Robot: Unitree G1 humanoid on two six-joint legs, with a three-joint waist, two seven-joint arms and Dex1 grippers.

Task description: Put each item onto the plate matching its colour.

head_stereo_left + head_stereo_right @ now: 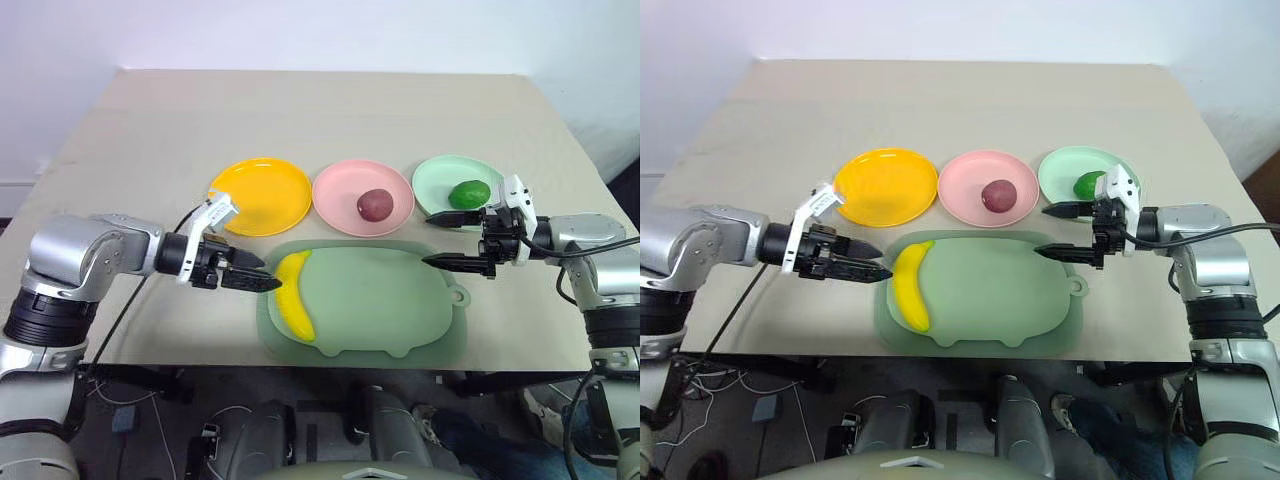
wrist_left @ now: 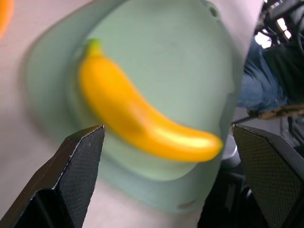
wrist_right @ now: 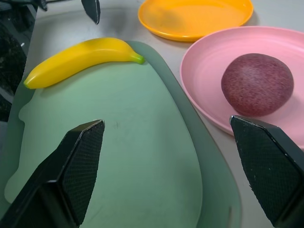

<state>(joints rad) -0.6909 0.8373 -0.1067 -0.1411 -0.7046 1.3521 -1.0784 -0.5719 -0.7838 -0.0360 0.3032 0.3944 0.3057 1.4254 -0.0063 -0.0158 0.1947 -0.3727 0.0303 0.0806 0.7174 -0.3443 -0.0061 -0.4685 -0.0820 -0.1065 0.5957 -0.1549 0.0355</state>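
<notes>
The left gripper (image 1: 268, 278) is hovering wide open and empty by the banana (image 1: 294, 295) at the mat's (image 1: 385, 305) left edge, while the right gripper (image 1: 432, 240) is gaping empty at its right edge.

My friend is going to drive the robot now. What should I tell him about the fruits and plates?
Left gripper: open, empty, beside the banana.
Right gripper: open, empty, over the mat's right edge.
Done: red-purple fruit on the pink plate, green fruit on the mint plate.
Left: the banana lies on the mat; move it to the bare yellow plate.
</notes>
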